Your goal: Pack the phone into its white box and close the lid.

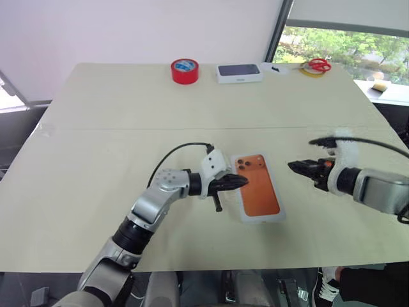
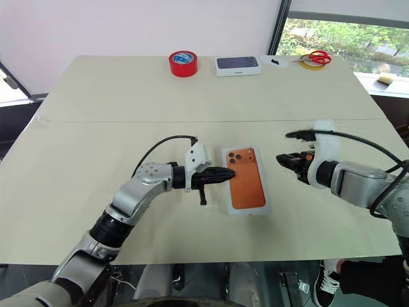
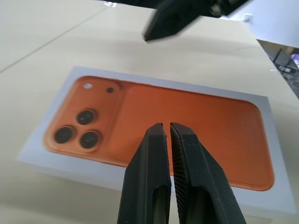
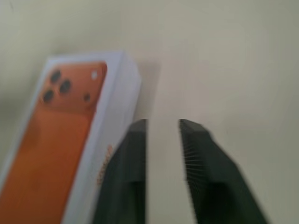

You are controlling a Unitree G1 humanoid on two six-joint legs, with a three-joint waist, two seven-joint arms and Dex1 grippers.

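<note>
The white box (image 1: pixel 259 187) lies flat on the table between my two grippers. Its top face shows an orange phone shape with three dark lenses, flush inside a flat white border (image 3: pixel 275 140). That is a picture on the closed lid, not the phone itself. My left gripper (image 1: pixel 245 181) is shut, its tips over the box's left edge near the lenses (image 3: pixel 77 128). My right gripper (image 1: pixel 291 166) hovers just right of the box, apart from it, fingers close together with nothing between them; its tip (image 3: pixel 173 21) also shows in the left wrist view.
At the table's far edge stand a red tape roll (image 1: pixel 185 70), a white box with a dark phone picture (image 1: pixel 239 72), and red scissors (image 1: pixel 317 64) on a yellow ring. Bare tabletop (image 1: pixel 115 128) surrounds the box on all sides.
</note>
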